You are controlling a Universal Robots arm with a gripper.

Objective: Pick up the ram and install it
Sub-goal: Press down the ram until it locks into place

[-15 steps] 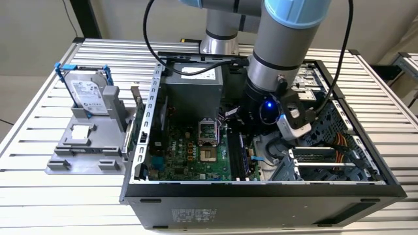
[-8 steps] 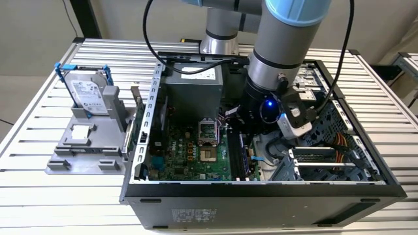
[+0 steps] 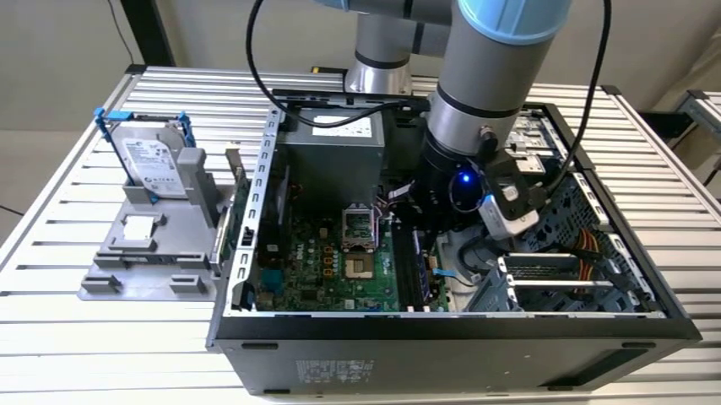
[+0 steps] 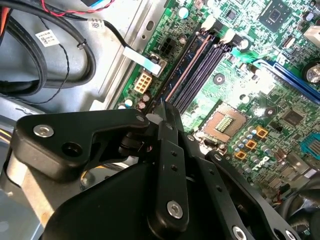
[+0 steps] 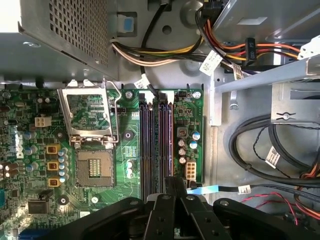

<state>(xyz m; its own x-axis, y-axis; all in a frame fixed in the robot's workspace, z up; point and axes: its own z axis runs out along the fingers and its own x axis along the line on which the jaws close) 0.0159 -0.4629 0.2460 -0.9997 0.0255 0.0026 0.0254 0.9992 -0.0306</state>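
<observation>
**Black fingers over the memory slots: keep it square**

Black and close to the lens, my pincer [image 5: 175, 184] has its fingers pressed together, the tips meeting just above the near end of the memory slots [image 5: 157, 140]. I cannot tell whether the ram is pinched edge-on between them or already sits in a slot, because I cannot pick it out from the dark slot bodies in either wrist view.

To do this step well, I judge that the stick must run parallel with one slot, stay upright and go straight down with even pressure. Any tilt risks jamming it against the slot walls.

Beyond the slots lies the green board [image 5: 127, 135] with its open processor socket [image 5: 92, 167]. Farther off hang the cables [image 5: 150, 52], which I should stay clear of.
</observation>
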